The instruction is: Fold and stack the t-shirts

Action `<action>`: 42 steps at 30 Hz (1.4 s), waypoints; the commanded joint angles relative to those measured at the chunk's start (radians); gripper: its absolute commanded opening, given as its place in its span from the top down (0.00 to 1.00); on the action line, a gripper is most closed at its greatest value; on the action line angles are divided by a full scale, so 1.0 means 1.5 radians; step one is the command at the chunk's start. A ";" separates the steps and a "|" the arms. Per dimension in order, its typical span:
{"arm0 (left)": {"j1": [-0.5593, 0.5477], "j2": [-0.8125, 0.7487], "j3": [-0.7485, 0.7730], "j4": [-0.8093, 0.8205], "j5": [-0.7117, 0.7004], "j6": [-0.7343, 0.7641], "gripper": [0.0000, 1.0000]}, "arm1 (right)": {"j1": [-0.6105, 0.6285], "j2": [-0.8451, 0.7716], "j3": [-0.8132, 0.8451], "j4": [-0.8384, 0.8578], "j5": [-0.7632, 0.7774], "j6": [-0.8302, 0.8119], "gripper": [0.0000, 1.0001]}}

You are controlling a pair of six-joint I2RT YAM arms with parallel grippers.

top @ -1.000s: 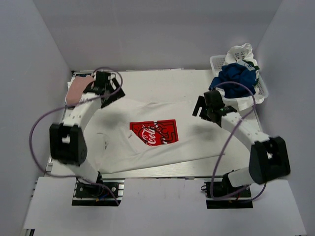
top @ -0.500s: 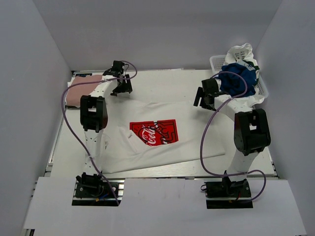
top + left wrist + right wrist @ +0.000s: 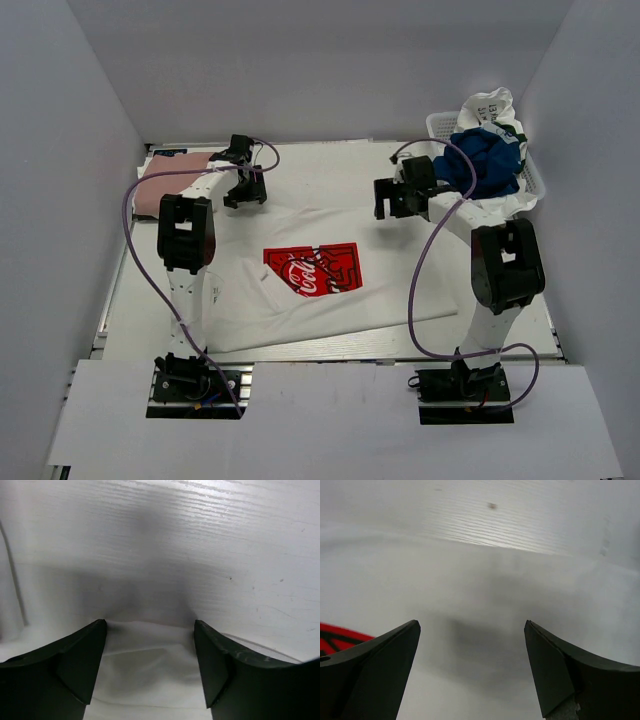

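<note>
The white t-shirt with the red Coca-Cola print point(image 3: 313, 270) lies spread on the table. My left gripper point(image 3: 243, 190) is open at its far left corner; in the left wrist view point(image 3: 150, 625) white cloth point(image 3: 145, 670) lies between the fingers. My right gripper point(image 3: 395, 200) is open at the shirt's far right edge; its wrist view point(image 3: 472, 625) shows white cloth point(image 3: 470, 605) below and the red print point(image 3: 335, 632) at left. A salmon-pink shirt point(image 3: 160, 185) lies folded at far left. Blue point(image 3: 480, 160) and white-and-green point(image 3: 492, 108) shirts sit in the basket.
A white plastic basket point(image 3: 533, 178) stands at the far right corner of the table. Grey walls enclose the table on three sides. Purple cables loop from both arms over the table.
Both arms have reached out to the shirt's far edge. The right gripper moved left over the shirt's far right edge; the left gripper came well down onto the far left corner.
</note>
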 commanded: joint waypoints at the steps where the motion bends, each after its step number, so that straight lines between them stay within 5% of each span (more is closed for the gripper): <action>1: 0.003 -0.039 -0.037 -0.033 0.028 -0.011 0.21 | 0.046 0.018 0.060 0.046 -0.151 -0.125 0.10; 4: 0.009 -0.040 -0.050 -0.024 0.083 -0.011 0.52 | 0.071 0.043 0.090 0.036 -0.140 -0.127 0.10; 5: 0.009 -0.040 -0.058 -0.008 0.089 -0.004 0.83 | 0.078 0.042 0.088 0.036 -0.114 -0.124 0.10; 6: 0.009 -0.040 -0.058 -0.002 0.089 -0.004 1.00 | 0.083 0.041 0.082 0.035 -0.085 -0.120 0.10; 13: -0.005 -0.136 -0.064 0.096 0.096 0.022 1.00 | 0.086 -0.055 -0.041 0.090 -0.026 -0.043 0.11; 22: -0.011 -0.350 -0.236 0.231 0.209 0.086 1.00 | 0.093 -0.198 -0.194 0.168 0.000 -0.022 0.11; 30: -0.069 -0.506 -0.533 0.271 0.340 0.090 1.00 | 0.095 -0.231 -0.234 0.184 -0.004 -0.011 0.12; 39: -0.209 -0.661 -0.815 0.274 0.328 -0.045 1.00 | 0.096 -0.226 -0.260 0.213 0.002 0.002 0.10; 40: -0.220 -0.670 -0.821 0.274 0.328 -0.064 0.94 | 0.098 -0.221 -0.257 0.212 0.002 0.002 0.10; 42: -0.242 -0.685 -0.821 0.267 0.320 -0.071 0.31 | 0.098 -0.211 -0.253 0.209 0.012 0.002 0.10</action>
